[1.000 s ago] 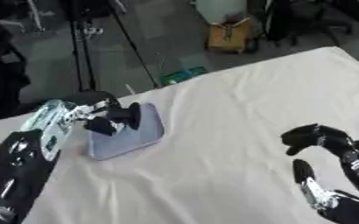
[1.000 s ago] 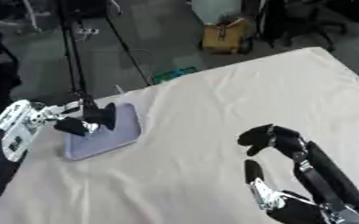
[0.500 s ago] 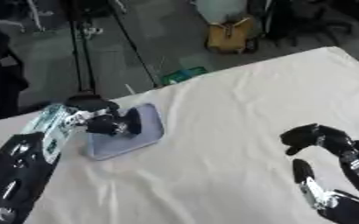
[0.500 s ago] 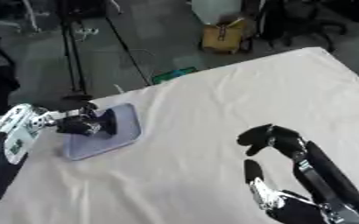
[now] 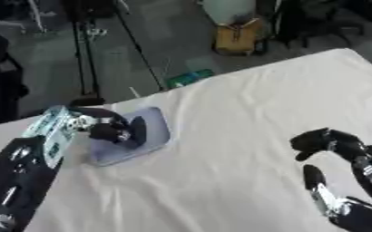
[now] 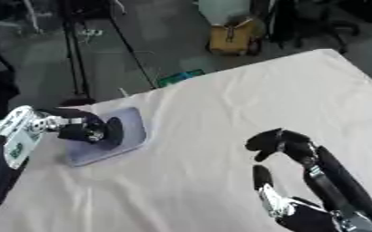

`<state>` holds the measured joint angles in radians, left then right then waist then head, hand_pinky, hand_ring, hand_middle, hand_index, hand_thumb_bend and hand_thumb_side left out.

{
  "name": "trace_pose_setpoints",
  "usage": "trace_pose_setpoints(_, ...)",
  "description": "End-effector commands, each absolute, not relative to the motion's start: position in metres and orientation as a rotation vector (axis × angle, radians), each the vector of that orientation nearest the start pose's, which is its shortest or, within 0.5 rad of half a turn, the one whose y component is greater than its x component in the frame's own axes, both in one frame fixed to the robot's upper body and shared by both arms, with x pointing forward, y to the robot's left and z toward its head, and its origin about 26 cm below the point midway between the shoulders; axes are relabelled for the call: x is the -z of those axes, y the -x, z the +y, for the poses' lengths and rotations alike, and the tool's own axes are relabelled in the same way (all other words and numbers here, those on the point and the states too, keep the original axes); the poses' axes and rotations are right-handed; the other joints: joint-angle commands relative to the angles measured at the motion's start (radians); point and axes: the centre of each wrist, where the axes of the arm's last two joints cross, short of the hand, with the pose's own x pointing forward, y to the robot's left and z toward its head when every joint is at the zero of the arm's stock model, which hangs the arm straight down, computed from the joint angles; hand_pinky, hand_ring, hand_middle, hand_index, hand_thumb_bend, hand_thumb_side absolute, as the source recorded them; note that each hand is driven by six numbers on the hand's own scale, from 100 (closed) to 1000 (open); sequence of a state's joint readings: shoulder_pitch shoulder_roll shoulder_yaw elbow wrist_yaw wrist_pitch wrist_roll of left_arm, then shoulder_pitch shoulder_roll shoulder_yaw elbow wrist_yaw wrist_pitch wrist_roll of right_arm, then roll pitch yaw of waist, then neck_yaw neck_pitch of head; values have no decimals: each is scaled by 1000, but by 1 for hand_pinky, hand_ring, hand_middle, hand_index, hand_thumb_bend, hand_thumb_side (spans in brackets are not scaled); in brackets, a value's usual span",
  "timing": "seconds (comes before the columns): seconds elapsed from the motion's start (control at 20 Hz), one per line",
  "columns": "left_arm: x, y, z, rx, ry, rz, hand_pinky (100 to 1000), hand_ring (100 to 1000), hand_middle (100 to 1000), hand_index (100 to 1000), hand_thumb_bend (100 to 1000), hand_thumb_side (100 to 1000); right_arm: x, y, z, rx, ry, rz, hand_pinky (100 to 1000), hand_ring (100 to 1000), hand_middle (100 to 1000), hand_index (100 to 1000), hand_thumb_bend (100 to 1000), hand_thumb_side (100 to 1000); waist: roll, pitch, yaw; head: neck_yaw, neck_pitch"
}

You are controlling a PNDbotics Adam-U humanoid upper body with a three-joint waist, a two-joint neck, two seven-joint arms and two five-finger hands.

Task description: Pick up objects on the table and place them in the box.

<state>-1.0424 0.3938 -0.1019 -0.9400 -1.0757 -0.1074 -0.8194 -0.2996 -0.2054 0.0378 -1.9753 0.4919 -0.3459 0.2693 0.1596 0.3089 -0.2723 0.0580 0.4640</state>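
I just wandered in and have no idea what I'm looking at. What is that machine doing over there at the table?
It is a two-armed robot working at a table covered in a white cloth. Its left robot hand is over a shallow, pale bluish tray-like box near the table's far left edge, fingers curled around something dark that is hard to make out. The right robot hand hangs idle over the cloth at the lower right, fingers curled and holding nothing. No other loose items show on the cloth.

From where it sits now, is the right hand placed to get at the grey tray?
Probably not. The right hand rests near the lower right, while the grey tray lies far across the white cloth, under the left hand.
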Motion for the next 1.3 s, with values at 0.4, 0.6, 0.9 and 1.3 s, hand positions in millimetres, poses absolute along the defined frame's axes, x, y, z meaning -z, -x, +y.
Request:
trace_pose_setpoints(0.4, -348, -428, 239, 1592, -1290, -1312, 1000, 1000, 1000, 1000, 100, 590, -190, -301, -232, -1015, 430, -2422, 829, 602, 726, 787, 100, 588, -17, -35, 19, -16, 5)
trace_pose_setpoints(0.6, -379, -386, 233, 1519, -1534, -1459, 1000, 1000, 1000, 1000, 100, 472, -189, -301, -233, -1010, 434, -2421, 829, 602, 726, 788, 100, 589, -19, -37, 27, -18, 14)
trace_pose_setpoints(0.9, -398, -303, 233, 1207, -1927, -1794, 1000, 1000, 1000, 1000, 100, 466, -190, -300, -235, -986, 446, -2427, 829, 603, 726, 788, 100, 587, -29, -43, 53, -13, 42)
trace_pose_setpoints(1.3, -348, -301, 250, 921, -1736, -2352, 1000, 965, 935, 989, 100, 578, -192, -300, -239, -943, 468, -2439, 829, 604, 726, 787, 100, 584, -48, -51, 109, -36, 63)
